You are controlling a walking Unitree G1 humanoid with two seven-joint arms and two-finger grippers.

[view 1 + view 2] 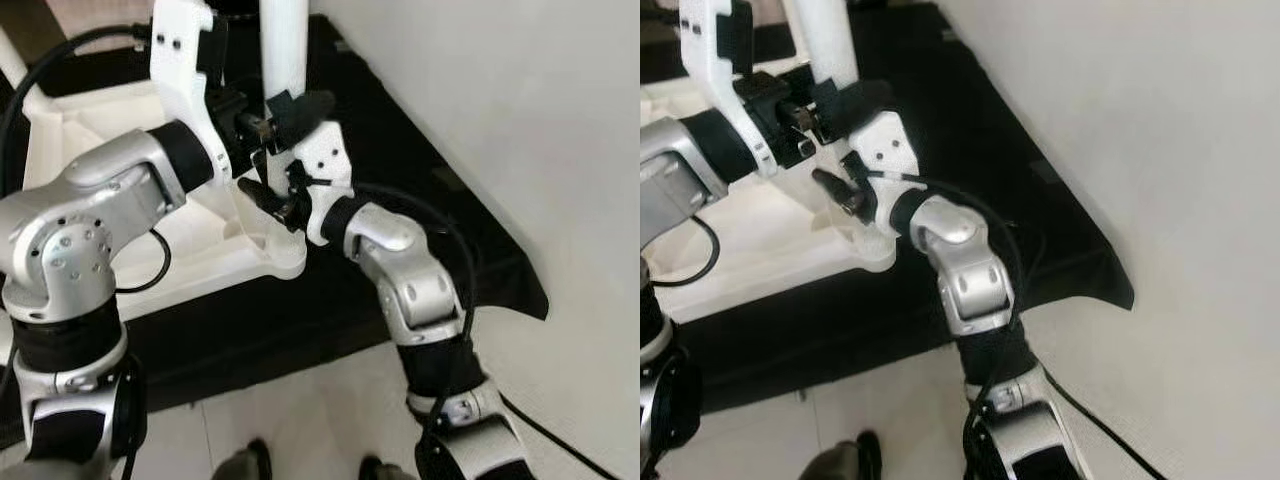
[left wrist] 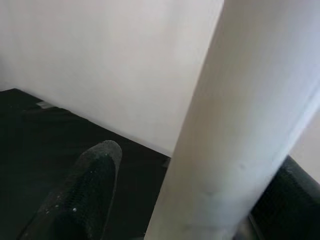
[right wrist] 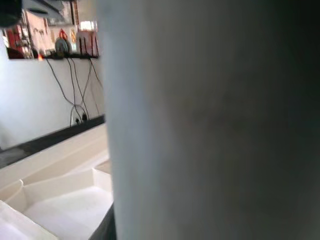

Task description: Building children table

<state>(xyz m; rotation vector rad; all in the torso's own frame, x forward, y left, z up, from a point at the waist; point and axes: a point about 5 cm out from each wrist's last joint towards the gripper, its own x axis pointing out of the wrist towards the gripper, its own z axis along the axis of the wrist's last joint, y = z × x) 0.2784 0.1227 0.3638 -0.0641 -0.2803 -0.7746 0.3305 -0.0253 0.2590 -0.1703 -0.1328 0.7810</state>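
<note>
A white round table leg (image 1: 284, 45) stands upright at the near corner of the white table top (image 1: 110, 130), which lies upside down on a black mat. My left gripper (image 1: 262, 125) reaches in from the left and straddles the leg. In the left wrist view the leg (image 2: 240, 130) runs between its two fingers; one finger (image 2: 82, 195) stands a little off the leg, so this gripper is open. My right gripper (image 1: 288, 150) comes in from the right, just below, close against the leg (image 3: 200, 120).
The black mat (image 1: 430, 190) ends at a white wall (image 1: 520, 110) on the right. Pale floor tiles (image 1: 300, 420) lie in front of the mat. A black cable (image 1: 60, 50) loops over the table top at the left.
</note>
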